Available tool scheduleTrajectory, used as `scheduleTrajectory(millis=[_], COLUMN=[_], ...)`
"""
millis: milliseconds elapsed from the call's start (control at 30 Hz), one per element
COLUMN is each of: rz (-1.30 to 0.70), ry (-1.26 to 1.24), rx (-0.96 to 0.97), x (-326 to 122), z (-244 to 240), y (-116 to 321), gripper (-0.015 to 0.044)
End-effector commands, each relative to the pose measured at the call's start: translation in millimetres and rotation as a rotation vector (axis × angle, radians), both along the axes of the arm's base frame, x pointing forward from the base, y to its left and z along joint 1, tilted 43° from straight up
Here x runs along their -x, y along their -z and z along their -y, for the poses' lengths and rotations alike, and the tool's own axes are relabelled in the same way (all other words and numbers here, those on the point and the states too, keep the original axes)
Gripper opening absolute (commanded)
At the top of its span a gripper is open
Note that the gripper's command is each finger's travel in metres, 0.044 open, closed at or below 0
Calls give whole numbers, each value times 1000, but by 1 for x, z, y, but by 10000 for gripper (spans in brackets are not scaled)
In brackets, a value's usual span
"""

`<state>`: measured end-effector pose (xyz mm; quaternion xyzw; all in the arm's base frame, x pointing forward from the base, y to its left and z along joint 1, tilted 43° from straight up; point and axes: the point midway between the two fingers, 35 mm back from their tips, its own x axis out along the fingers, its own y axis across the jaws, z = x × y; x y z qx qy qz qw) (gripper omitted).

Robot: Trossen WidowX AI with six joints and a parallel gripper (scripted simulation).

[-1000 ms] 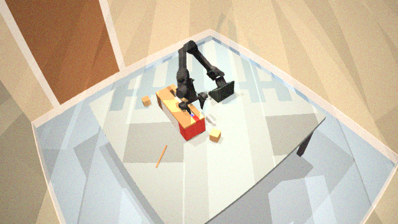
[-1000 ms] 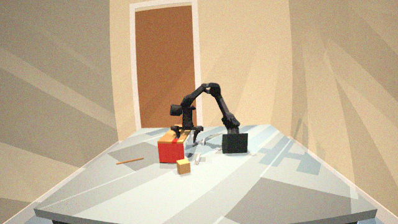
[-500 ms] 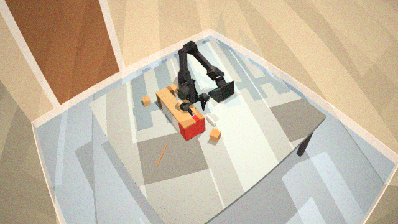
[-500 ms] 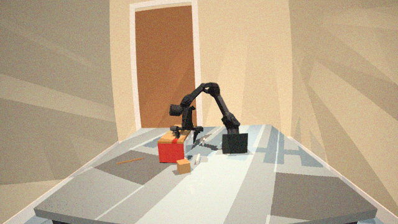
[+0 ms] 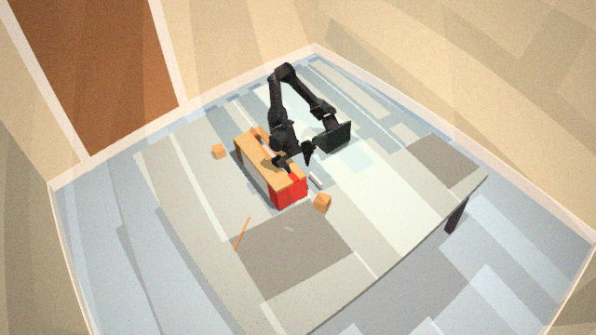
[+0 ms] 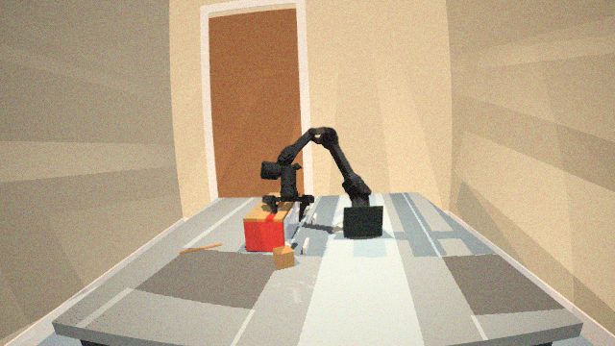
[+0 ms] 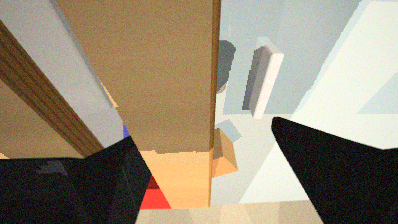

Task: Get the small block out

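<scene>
The jaws stand wide and hold nothing, straddling the front top edge of the box (image 5: pixel 261 155) near its red end (image 5: pixel 288 193). The block's place and long axis cannot be told. Beside the box on the worktop (image 5: pixel 396 200) lies a white bar (image 7: pixel 265 80).

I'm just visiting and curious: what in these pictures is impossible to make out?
- The small block on the shelf: in the top view the box roof and the arm cover it; only a blue sliver shows in the wrist view.
- The box's clear front: the exterior view shows only its red end.
- The open claw: the wrist view's bottom edge cuts off both fingers.
</scene>
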<state>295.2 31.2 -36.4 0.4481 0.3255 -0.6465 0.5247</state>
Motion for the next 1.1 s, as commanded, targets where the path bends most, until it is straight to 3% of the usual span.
scheduleTrajectory(millis=[0,133,533,567,700,1067], rz=[10,6,19,13,-116,-648], ry=[-3,-10,-24,-41,-384,-1453], rx=[-3,-6,-8,-7,13,109], x=[-6,-6,-9,-9,-7,0], z=[-19,-37,-36,-37,-46,-60], y=[-21,-43,-40,-40,-38,-29], gripper=[400,400,400,374,285,285])
